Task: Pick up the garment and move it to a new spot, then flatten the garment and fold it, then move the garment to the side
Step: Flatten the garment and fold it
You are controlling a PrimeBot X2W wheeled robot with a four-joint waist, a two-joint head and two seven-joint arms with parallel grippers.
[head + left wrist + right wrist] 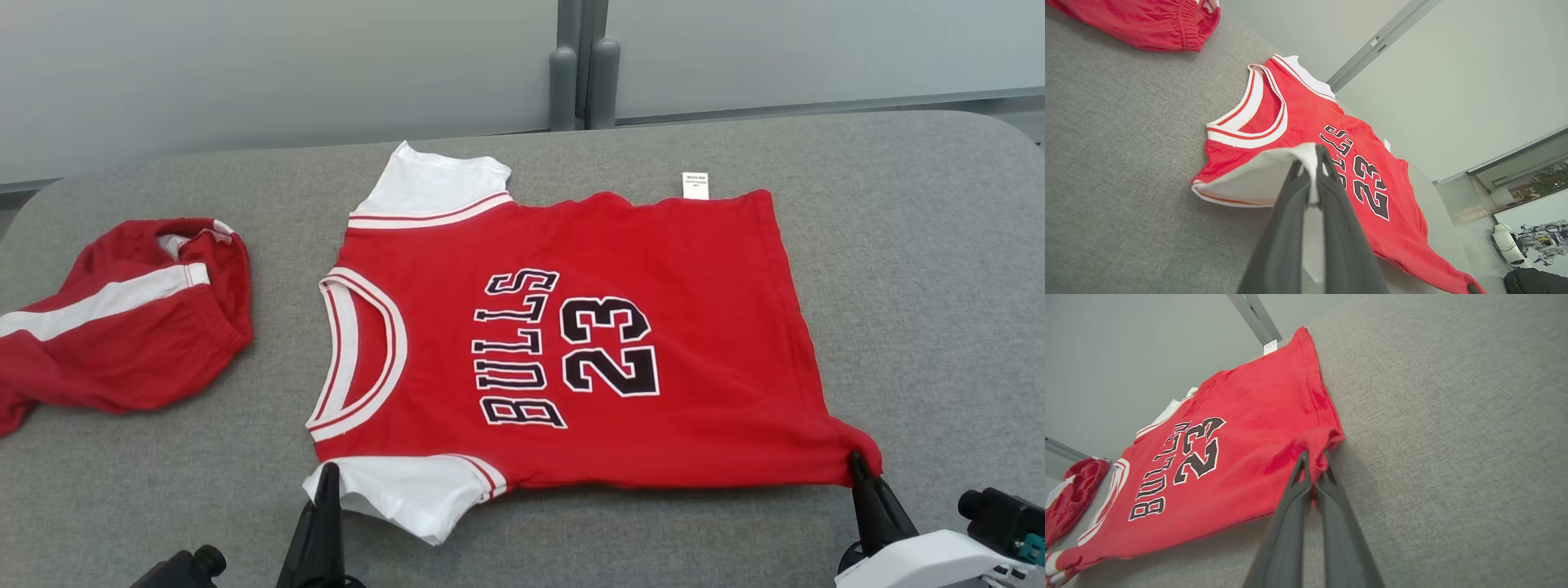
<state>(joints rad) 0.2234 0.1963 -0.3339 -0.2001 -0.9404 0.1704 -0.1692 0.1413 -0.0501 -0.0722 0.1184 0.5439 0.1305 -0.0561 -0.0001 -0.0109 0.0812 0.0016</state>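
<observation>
Both clamped on the red fabric jersey [669, 269]: left gripper [1310, 161] at white sleeve [408, 494], right gripper [1314, 459] at near hem corner [845, 441] (probably to fold).

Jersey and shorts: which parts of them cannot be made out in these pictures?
- Tag on the jersey, head view: print too small to read.
- Red shorts, head view: cut off by the left edge.
- White sleeve, left wrist view: partly hidden behind the left fingers.
</observation>
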